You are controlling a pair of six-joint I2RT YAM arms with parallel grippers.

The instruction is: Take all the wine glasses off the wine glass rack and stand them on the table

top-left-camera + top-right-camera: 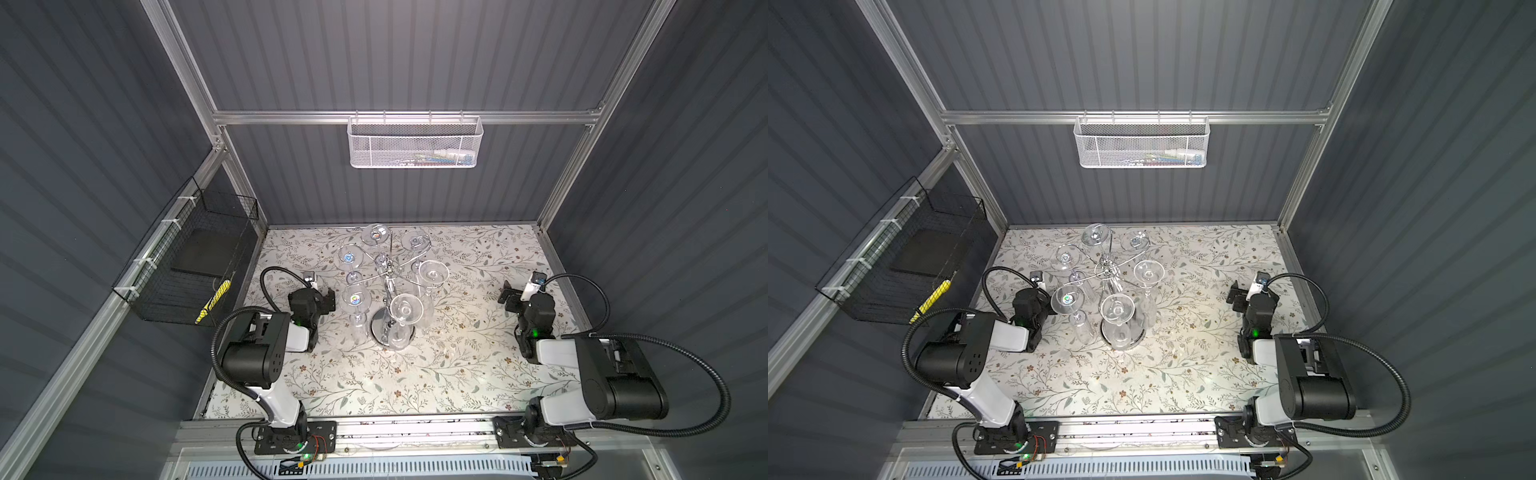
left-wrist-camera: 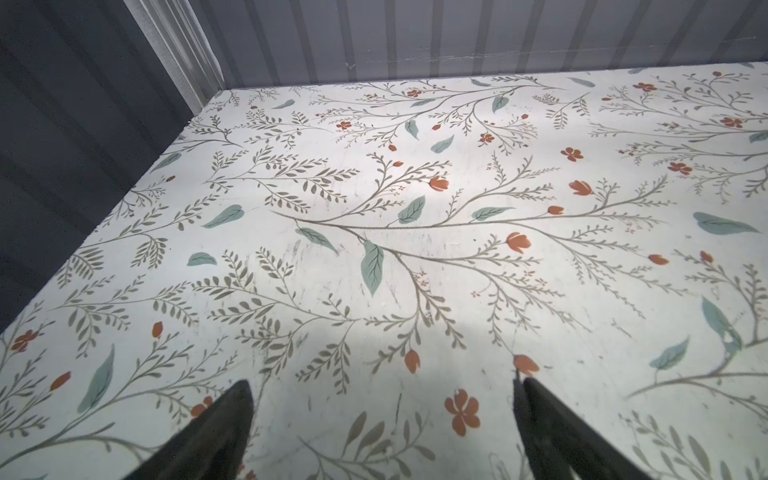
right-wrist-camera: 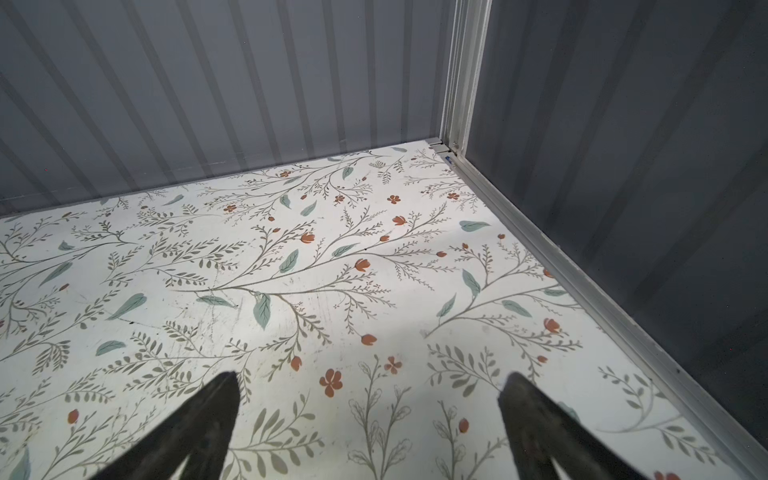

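The chrome wine glass rack stands at mid-table on its round shiny base. Several clear wine glasses hang upside down from its arms, feet up. The nearest wine glass hangs toward the front, and another hangs on the left side. My left gripper rests low just left of that left glass, open and empty; its wrist view shows only bare tabletop. My right gripper sits open and empty, well right of the rack.
A white mesh basket hangs on the back rail. A black wire basket on the left wall holds a dark pad and a yellow item. The floral tabletop is walled in on the back, left and right sides.
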